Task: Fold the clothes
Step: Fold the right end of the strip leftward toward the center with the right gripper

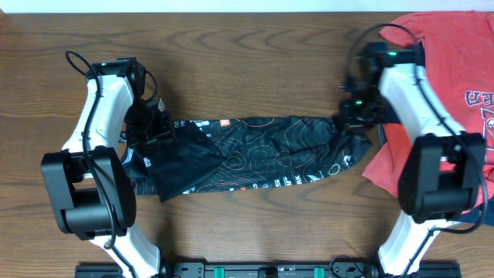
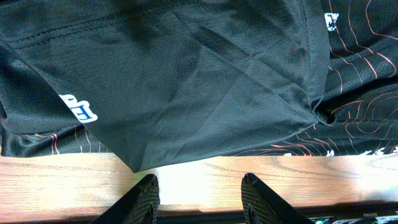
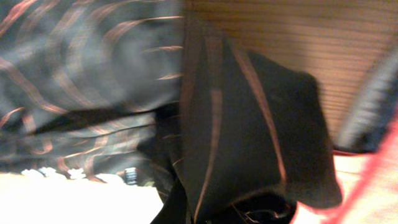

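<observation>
You are working on a dark wooden table (image 1: pixel 247 54) with strong grain running across it; nothing of the room shows beyond it. The shirt (image 1: pixel 262 150) lies across the middle as a long, narrow band of thin black sports mesh with fine orange contour lines and small white lettering. Its left end is folded into a plain black flap with a pointed lower corner. Your left gripper (image 1: pixel 158 123) sits over that end; in its wrist view the fingers (image 2: pixel 146 198) stand partly apart over bare wood, nothing between them, the flap's point just beyond. Your right gripper (image 1: pixel 356 116) is at the band's right end, closed on a bunched fold of the shirt, which the blurred wrist view shows close to the lens. A red T-shirt (image 1: pixel 451 62) lies crumpled under the right arm, just beside the shirt's right end. Bare wood lies open above and below the band — the right side is crowded.
</observation>
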Available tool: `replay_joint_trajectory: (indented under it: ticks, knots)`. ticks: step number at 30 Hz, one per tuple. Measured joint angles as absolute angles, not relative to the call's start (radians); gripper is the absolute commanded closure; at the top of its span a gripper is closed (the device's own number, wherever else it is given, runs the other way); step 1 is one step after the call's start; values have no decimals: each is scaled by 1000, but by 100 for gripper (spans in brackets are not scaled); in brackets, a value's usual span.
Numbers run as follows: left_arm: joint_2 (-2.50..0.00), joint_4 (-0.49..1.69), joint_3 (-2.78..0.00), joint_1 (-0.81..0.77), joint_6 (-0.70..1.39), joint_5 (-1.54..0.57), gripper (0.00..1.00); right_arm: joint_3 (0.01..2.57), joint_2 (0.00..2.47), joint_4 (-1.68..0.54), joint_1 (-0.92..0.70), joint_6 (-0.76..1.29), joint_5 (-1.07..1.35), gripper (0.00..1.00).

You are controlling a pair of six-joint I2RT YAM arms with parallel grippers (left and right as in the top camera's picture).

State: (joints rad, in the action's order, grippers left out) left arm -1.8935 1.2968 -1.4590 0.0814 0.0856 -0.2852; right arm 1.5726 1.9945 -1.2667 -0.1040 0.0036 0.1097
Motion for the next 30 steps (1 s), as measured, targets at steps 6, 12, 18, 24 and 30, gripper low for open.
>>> replay_joint_trajectory:
  ticks: [6,12,18,24,30]
  knots:
    - [-1893,1297,-1459,81,85,-285,55,1575,1995,-1246,-292,89,112,99]
    - [-1893,1297,-1459,81,85,-285,55,1575,1995,-1171,-467,189,112,99]
    - [-1893,1297,-1459,81,85,-285,55,1575,1995,-1114,-584,267,113,99]
    - [-1893,1297,-1459,81,86,-285,55,1575,1995,-1094,-616,312,113,97]
    - [-1893,1297,-1459,81,86,-285,55,1575,1995,-1082,-619,329,127,93]
